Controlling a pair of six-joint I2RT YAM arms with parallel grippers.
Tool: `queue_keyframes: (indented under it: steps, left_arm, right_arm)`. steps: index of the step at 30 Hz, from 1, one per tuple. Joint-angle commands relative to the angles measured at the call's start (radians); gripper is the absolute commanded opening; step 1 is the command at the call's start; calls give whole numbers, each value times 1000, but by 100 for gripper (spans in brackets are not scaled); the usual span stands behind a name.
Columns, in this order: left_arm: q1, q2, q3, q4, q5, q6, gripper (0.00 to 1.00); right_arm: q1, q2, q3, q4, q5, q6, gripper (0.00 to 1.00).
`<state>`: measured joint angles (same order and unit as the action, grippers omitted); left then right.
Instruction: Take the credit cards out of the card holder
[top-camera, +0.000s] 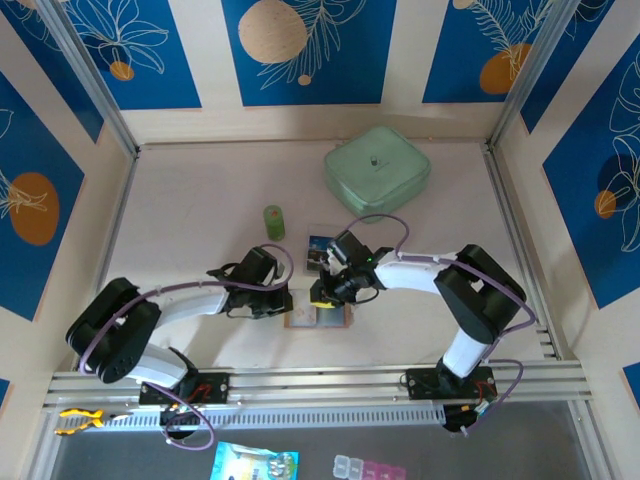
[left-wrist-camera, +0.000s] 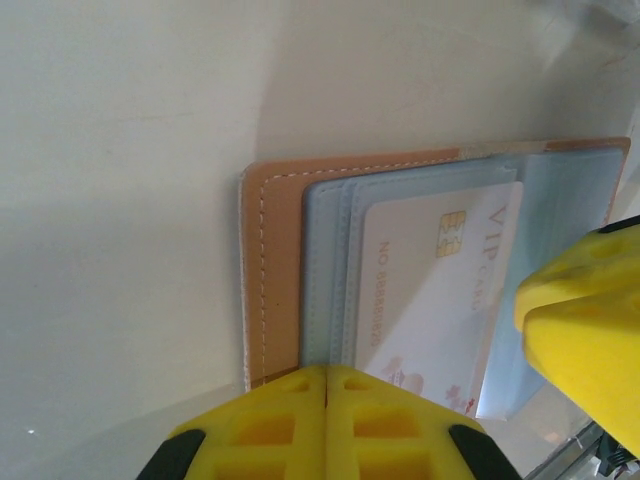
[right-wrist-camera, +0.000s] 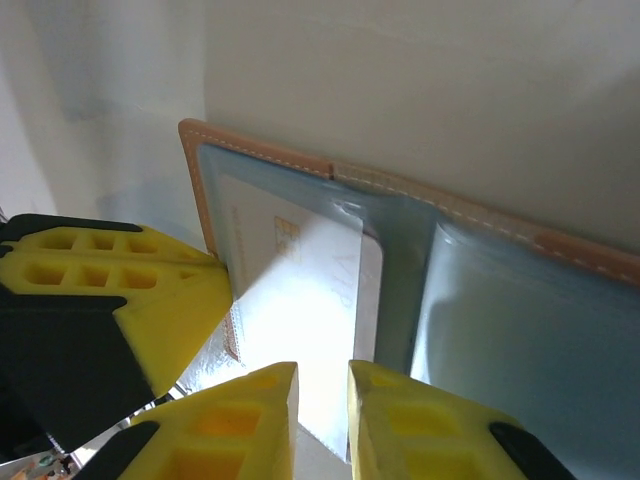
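Observation:
The card holder (top-camera: 318, 319) lies open on the table, tan outside (left-wrist-camera: 272, 260) with grey-blue clear sleeves (right-wrist-camera: 520, 330). A pale credit card (left-wrist-camera: 440, 290) with a gold chip sits in the left sleeve, and its near end (right-wrist-camera: 300, 310) sticks out toward my right gripper. My left gripper (left-wrist-camera: 327, 374) is shut, its tips resting on the holder's near edge (top-camera: 288, 303). My right gripper (right-wrist-camera: 321, 395) stands slightly open over the card's protruding end (top-camera: 322, 297). Both right fingers show beside the card. A dark blue credit card (top-camera: 322, 250) lies on the table just beyond.
A green cylinder (top-camera: 273, 222) stands behind the left gripper. A pale green square lidded box (top-camera: 377, 168) sits at the back right. Panel walls close in the table on three sides.

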<state>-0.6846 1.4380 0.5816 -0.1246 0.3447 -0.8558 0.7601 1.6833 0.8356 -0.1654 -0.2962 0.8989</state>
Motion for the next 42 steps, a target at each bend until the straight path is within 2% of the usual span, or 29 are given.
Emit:
queue_keyframes:
  steps: [1,9,15,23,42]
  left_arm:
    - [10,22,-10,-8,11,3,0]
    - [10,25,-12,-21,10,4,0]
    - [10,29,-11,-29,9,4,0]
    - [10,32,-14,-32,12,5,0]
    - [7,-39,26,-71,24,5,0]
  right_arm:
    - [9,17,1,26,-35,7,20]
    - [13,50,1,34,-38,10,20]
    - [24,47,22,-57,36,-14,24]
    - [28,20,22,-120,97,-31,24]
    - [25,-45,2,-91,76,-23,24]
